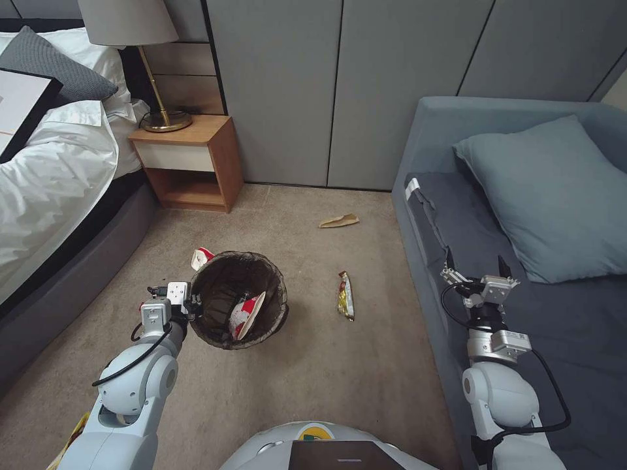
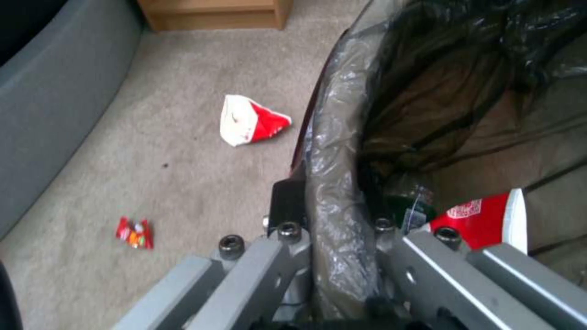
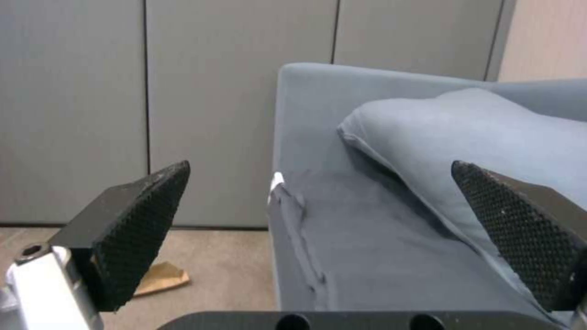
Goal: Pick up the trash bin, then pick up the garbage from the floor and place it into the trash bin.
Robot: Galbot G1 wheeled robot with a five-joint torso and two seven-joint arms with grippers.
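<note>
With the left pincer (image 1: 194, 304) clamped on the rim of the round dark bag-lined trash bin (image 1: 238, 299), keep it level near the crushed red-and-white paper cup (image 2: 251, 120) just beyond it, while the right pincer (image 1: 475, 266) hangs apart over the blue-grey sofa (image 1: 457, 130).

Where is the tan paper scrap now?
In the head view, the tan paper scrap lies on the carpet near the wall, between the nightstand and the sofa.

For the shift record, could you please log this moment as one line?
left gripper: shut on rim of bag-lined trash bin | right gripper: open, over grey sofa | crushed red-and-white paper cup, gold snack wrapper: on carpet
</note>
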